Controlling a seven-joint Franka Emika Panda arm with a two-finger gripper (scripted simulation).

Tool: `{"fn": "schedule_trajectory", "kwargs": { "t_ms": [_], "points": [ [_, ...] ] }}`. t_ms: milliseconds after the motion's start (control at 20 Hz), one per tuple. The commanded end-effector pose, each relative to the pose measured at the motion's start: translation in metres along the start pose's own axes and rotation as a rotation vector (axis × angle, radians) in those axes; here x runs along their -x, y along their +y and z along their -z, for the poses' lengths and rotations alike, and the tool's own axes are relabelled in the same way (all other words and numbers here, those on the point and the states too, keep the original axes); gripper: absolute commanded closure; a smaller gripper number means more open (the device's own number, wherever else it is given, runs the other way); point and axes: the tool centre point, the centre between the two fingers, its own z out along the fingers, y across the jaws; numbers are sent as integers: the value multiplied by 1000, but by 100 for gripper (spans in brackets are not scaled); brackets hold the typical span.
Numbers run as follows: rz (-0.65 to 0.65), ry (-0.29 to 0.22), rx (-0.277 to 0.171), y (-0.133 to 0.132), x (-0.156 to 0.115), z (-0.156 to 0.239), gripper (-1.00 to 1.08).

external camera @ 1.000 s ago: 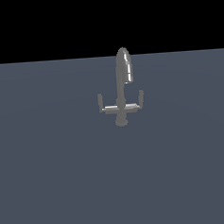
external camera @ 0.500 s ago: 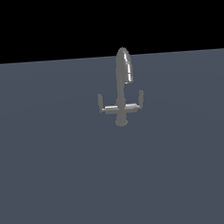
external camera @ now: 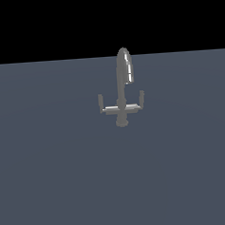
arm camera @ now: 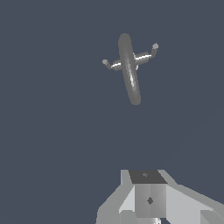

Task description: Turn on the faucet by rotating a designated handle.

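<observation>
Small gray metallic faucet (external camera: 120, 92) with tall arched spout stands just above centre of exterior view, on flat slate-blue surface (external camera: 53, 185). Crossbar carries two short upright gray stubs; handle (external camera: 142, 98) tips one arm (cannot tell which stub is designated). White blocky gripper (arm camera: 151, 199) shows only in wrist view, well apart from faucet; jaw state cannot be told.

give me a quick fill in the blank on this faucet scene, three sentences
1. The faucet has ____ upturned stubs on its crossbar.
2. In the exterior view, the robot arm is ____.
3. In the wrist view, the pincer is ____ from the faucet, not touching it.

Missing words: two; absent; apart
</observation>
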Motion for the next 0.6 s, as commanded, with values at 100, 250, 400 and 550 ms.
{"fn": "schedule_trajectory", "kwargs": {
  "t_ms": [100, 250, 400, 550],
  "points": [
    [-37, -36, -80, 13, -28, -9, 108],
    [-60, -60, -133, 22, -46, -16, 108],
    [-82, -84, -185, 30, -63, -24, 108],
    [-104, -108, -236, 38, -80, -33, 108]
  ]
}}
